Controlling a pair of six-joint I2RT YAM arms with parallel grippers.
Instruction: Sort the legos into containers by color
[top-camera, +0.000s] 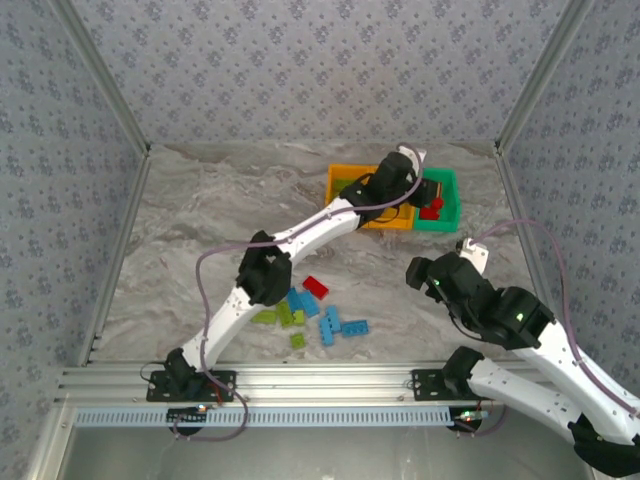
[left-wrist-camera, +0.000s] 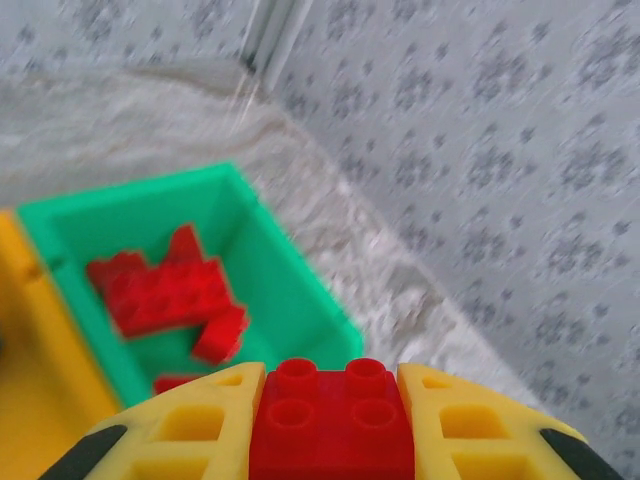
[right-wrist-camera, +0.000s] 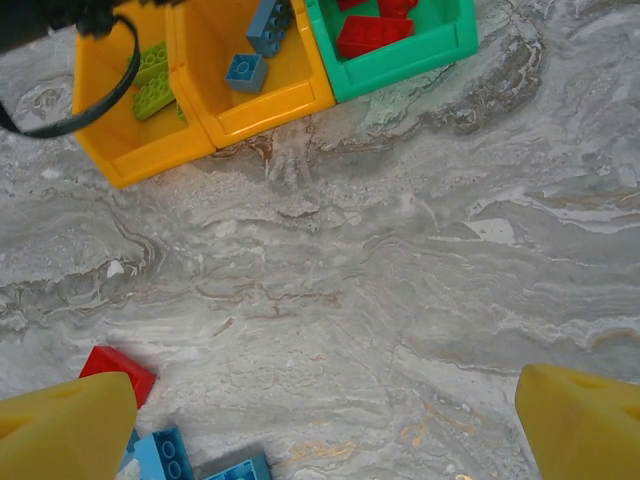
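Low in the overhead picture, loose legos (top-camera: 328, 325) lie scattered on the marble worktop (top-camera: 200, 200). To their right, the right claw (right-wrist-camera: 320, 430) hangs spread wide over bare marble. Further back, right of centre, the left claw (left-wrist-camera: 330, 450) pinches a red brick (left-wrist-camera: 330, 400) above the green bin (left-wrist-camera: 295, 290), which holds red bricks, beside two orange bins (right-wrist-camera: 250, 100).

Bins (top-camera: 340, 182) in a row at table (top-camera: 200, 220) far right, loose bricks (top-camera: 328, 326) near front
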